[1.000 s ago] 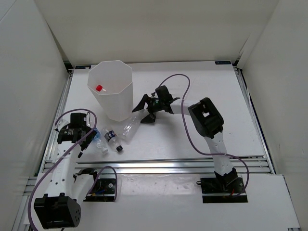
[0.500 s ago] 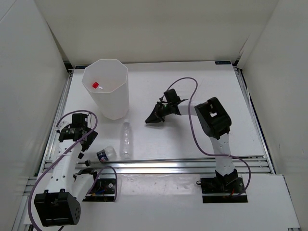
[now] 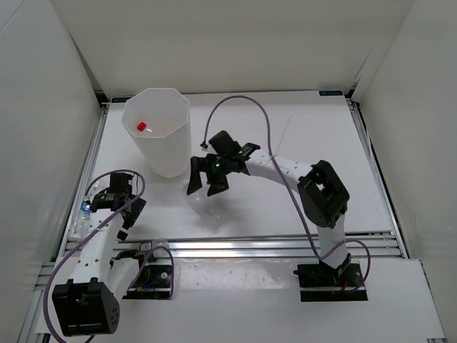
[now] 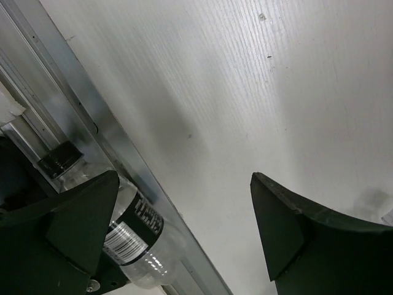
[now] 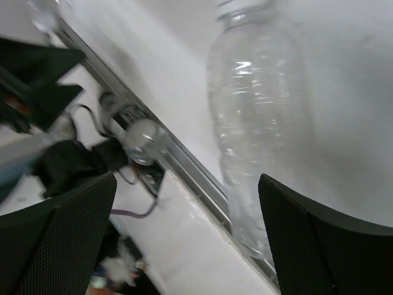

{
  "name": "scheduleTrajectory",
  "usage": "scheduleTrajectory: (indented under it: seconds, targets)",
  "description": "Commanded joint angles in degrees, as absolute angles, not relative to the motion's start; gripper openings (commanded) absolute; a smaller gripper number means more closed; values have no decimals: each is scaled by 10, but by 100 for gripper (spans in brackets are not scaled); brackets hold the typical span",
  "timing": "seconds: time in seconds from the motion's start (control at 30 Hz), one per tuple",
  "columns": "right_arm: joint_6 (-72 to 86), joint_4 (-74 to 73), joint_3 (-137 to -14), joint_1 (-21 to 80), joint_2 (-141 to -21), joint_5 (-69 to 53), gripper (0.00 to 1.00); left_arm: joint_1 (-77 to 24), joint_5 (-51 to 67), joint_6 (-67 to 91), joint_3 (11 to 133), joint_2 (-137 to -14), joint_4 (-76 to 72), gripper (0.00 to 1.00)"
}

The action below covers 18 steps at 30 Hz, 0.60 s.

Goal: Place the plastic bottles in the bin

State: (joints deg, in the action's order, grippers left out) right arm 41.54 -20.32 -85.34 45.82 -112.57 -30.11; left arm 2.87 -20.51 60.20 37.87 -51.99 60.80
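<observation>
Gaping above the unlabelled bottle (image 5: 258, 123), right jaws; left jaws spread too, beside black-capped bottle (image 4: 142, 227).

Your left gripper (image 4: 184, 182) sits low, jaws spread wide. Your right arm (image 3: 285, 168) stretches across leftward; the right gripper (image 3: 204, 187) points down, jaws likewise wide apart.

White arm links (image 3: 282, 166), black boxy joint housings (image 3: 325, 196), looping purple cables (image 3: 237, 98), black wedge-shaped fingers (image 4: 295, 227), green wrist light (image 3: 216, 163)

Four plastic bottles (image 5: 258, 123); one bin (image 3: 168, 153); two arms (image 3: 285, 170).
</observation>
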Motion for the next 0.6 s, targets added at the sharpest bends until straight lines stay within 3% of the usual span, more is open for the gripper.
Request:
scheduleTrajectory:
  seconds: [0.0, 0.23, 0.57]
  targets:
    - [309, -308, -933, 510, -1164, -195, 99, 26, -208, 611, 379, -517, 602, 99]
    - [250, -359, -977, 574, -1213, 30, 99, 26, -208, 606, 384, -517, 619, 99]
    - [249, -348, -933, 574, -1155, 104, 99, 26, -203, 600, 384, -517, 619, 99]
